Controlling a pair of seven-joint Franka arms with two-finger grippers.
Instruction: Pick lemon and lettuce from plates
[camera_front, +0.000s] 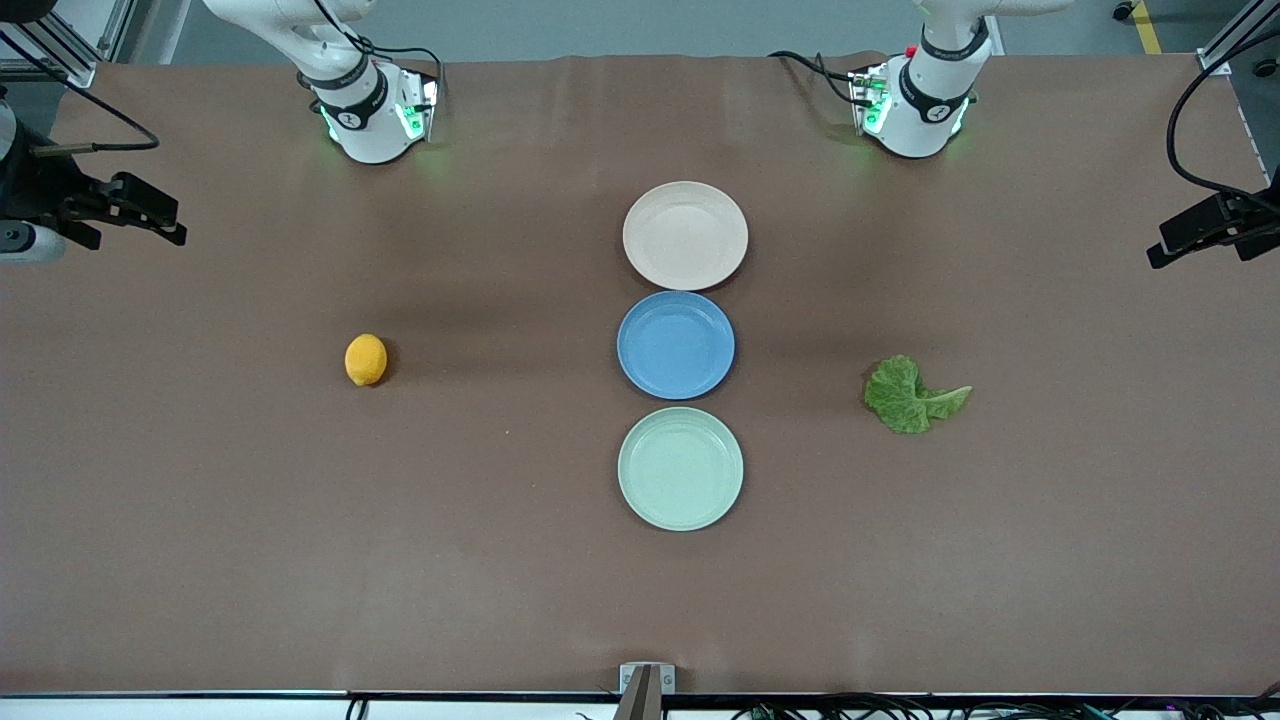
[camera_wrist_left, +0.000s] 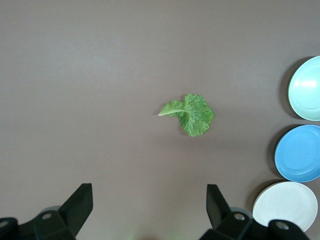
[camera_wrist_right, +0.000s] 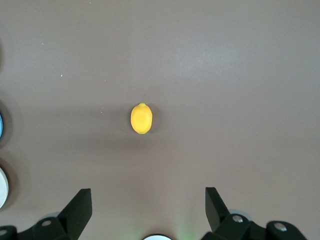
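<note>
Left tool (camera_wrist_left: 147, 210) high over lettuce (camera_wrist_left: 190, 114), right tool (camera_wrist_right: 147, 210) over lemon (camera_wrist_right: 141, 118), both wide.

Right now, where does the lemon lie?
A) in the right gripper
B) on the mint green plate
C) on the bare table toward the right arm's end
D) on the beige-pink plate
C: the lemon rests on the brown table, apart from all three plates, and the right gripper hangs open over it, holding nothing.

The front view looks down from high; each wrist view faces straight down, sharing the table (camera_front: 200, 520).
</note>
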